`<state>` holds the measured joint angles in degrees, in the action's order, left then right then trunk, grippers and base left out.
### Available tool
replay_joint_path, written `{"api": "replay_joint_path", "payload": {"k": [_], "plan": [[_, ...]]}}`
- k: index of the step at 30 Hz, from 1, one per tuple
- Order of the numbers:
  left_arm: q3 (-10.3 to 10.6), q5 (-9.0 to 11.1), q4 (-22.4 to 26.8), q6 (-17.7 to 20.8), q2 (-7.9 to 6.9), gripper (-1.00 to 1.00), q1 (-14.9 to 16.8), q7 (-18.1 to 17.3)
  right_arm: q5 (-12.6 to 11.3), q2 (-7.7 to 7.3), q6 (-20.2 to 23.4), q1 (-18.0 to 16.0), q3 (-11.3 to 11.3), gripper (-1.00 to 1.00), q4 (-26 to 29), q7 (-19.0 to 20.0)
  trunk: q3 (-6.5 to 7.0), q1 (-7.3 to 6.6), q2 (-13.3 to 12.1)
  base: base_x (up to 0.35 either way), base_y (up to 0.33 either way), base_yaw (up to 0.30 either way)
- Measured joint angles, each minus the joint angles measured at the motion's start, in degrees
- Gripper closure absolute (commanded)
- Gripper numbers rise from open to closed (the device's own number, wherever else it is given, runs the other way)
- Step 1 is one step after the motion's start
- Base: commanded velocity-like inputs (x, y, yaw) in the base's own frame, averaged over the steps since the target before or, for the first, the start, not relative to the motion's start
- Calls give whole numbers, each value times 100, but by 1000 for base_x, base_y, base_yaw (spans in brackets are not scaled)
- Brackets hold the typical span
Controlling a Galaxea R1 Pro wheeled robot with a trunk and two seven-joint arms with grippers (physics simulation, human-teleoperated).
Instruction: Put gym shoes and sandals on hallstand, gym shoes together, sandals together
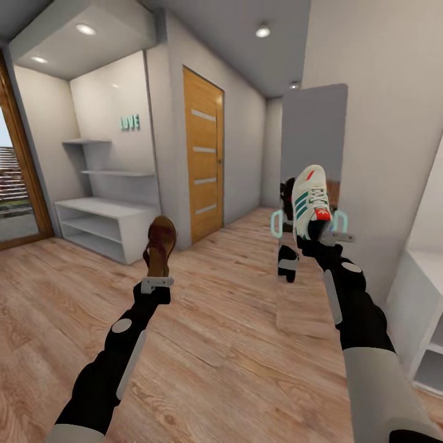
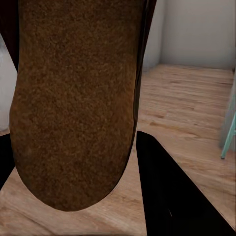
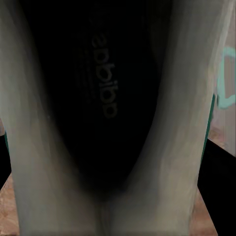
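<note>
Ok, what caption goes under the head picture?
Robot carries a sandal left and a sneaker right, white rack ahead.

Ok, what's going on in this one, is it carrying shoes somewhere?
Yes. The robot stands in a corridor with a shoe in each arm, both held up off the wood floor. The left end effector grips a brown sandal, toe pointing up; the right end effector holds a white sneaker with green stripes. The white shoe rack sits ahead on the left against the wall, and its top and the shelves that show look bare so far.
</note>
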<state>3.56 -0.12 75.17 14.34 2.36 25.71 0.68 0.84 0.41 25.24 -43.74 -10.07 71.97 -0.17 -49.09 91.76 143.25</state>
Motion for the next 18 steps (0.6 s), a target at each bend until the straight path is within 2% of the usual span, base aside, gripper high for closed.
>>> {"api": "replay_joint_path", "payload": {"k": [18], "plan": [[-1, 0, 6, 1, 0, 100, 0, 0, -1, 0, 0, 0, 4, 100, -1, 0, 0, 0, 0, 0, 0, 292]]}}
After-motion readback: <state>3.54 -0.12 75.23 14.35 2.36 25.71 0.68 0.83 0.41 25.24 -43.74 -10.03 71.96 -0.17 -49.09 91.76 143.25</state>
